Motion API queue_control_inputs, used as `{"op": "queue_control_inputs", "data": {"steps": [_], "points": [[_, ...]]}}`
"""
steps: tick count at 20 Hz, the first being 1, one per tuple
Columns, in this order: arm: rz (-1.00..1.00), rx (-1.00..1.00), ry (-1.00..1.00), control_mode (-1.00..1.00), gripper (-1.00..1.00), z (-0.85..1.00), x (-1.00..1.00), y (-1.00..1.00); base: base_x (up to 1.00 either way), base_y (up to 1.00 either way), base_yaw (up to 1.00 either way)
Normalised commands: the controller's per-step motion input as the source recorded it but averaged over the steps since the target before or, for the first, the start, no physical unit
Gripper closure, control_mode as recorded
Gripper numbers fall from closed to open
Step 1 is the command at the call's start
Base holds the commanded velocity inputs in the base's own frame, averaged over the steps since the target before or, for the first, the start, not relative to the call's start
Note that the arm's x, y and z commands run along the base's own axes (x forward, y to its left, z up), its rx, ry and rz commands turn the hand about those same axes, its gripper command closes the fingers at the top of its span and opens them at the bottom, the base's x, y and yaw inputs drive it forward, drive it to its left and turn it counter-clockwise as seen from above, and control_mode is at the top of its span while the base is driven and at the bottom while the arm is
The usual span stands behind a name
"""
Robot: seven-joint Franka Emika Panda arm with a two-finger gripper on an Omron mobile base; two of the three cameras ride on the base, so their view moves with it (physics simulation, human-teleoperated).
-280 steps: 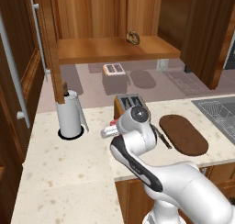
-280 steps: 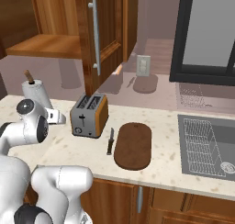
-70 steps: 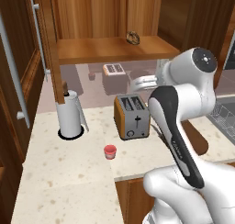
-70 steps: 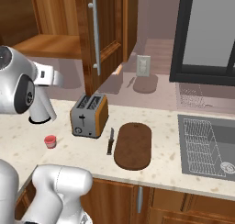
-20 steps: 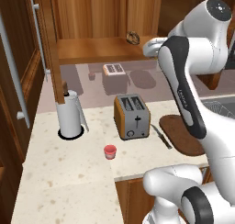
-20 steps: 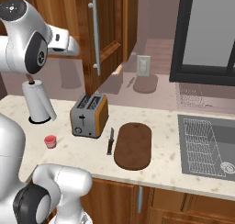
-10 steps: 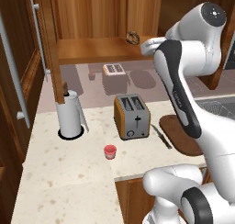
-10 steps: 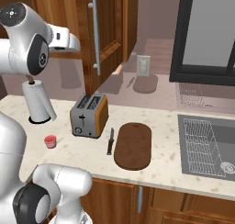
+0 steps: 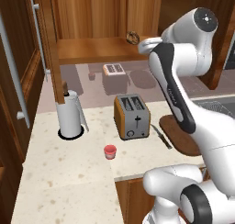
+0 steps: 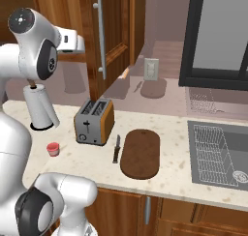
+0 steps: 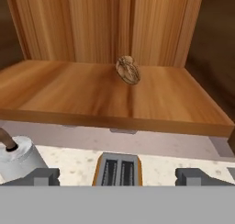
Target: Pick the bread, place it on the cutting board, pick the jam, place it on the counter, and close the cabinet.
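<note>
The bread (image 11: pixel 128 70), a small brown knotted lump, lies at the back of the open cabinet's shelf (image 11: pixel 92 94), also seen as bread (image 9: pixel 132 37). My gripper (image 11: pixel 118 176) is open, level with the shelf's front edge and aimed at the bread from a short way off, with nothing between its fingers. The jam (image 9: pixel 109 151), a small red jar, stands on the counter (image 9: pixel 59 172) in front of the toaster; jam (image 10: pixel 53 149). The dark oval cutting board (image 10: pixel 141 153) lies bare to the toaster's right. The cabinet door (image 10: pixel 111 32) stands open.
A toaster (image 9: pixel 132 116) and a paper towel roll (image 9: pixel 70 119) stand under the shelf. A knife (image 10: pixel 116 148) lies between toaster and board. A sink (image 10: pixel 218 153) is at the right. The other cabinet door (image 9: pixel 50 44) juts out at the left.
The arm has risen from the counter beside the toaster, leaving the jam standing there, up to shelf height. Over the last second the hand has moved a little towards the bread, and the gripper stayed open.
</note>
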Motion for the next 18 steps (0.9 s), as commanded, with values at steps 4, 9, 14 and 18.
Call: {"op": "queue_control_inputs", "data": {"steps": [4, 9, 14, 18], "points": [[-0.01, 0.00, 0.00, -1.00, -1.00, 0.00, 0.21, 0.00, 0.00, 0.00, 0.00], [0.00, 0.00, 0.00, -1.00, -1.00, 0.00, 0.28, 0.00, 0.00, 0.00, 0.00], [0.00, 0.00, 0.00, -1.00, -1.00, 0.00, 0.32, 0.00, 0.00, 0.00, 0.00], [0.00, 0.00, 0.00, -1.00, -1.00, 0.00, 0.29, 0.00, 0.00, 0.00, 0.00]]}}
